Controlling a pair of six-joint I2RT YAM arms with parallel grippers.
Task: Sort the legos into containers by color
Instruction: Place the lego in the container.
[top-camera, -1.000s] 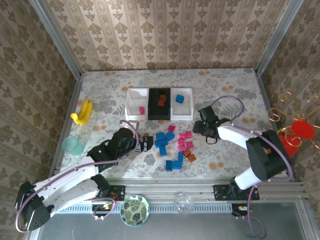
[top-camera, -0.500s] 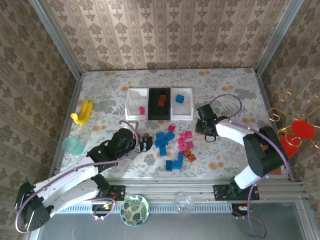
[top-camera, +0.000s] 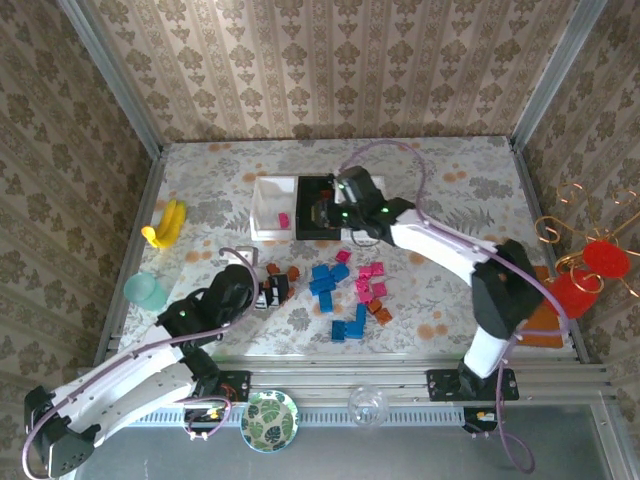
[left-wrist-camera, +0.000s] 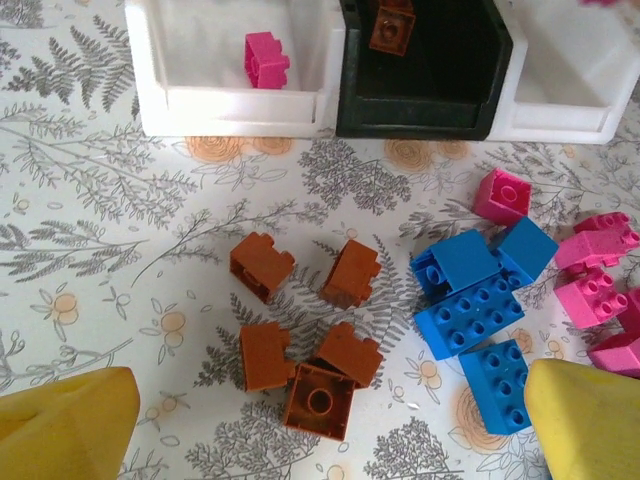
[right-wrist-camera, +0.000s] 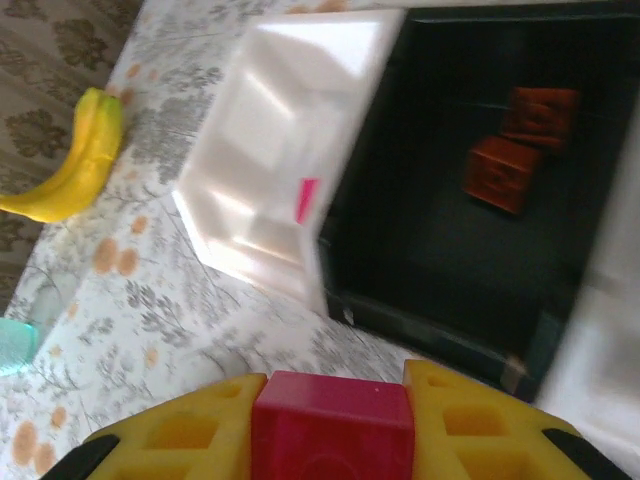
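Observation:
My right gripper (right-wrist-camera: 332, 400) is shut on a magenta-pink lego (right-wrist-camera: 332, 425) and hovers near the front edge of the containers, over the black tray (top-camera: 312, 228). That black tray (right-wrist-camera: 450, 270) holds two orange-brown legos (right-wrist-camera: 520, 150). The left white tray (right-wrist-camera: 260, 150) holds one pink lego (right-wrist-camera: 305, 200). My left gripper (left-wrist-camera: 320, 430) stands open above several orange-brown legos (left-wrist-camera: 318, 400) on the table. Blue legos (left-wrist-camera: 470, 305) and pink legos (left-wrist-camera: 600, 280) lie to their right. The right white tray (left-wrist-camera: 570, 70) sits beside the black one.
A yellow banana (top-camera: 165, 222) and a teal cup (top-camera: 147, 290) sit by the left wall. A leaf-patterned plate (top-camera: 269, 420) rests on the near rail. The lego pile (top-camera: 350, 295) spreads in front of the trays.
The right gripper closed on a pink lego and swung left from beside the pile to above the trays. The left arm shifted slightly toward me and stayed open.

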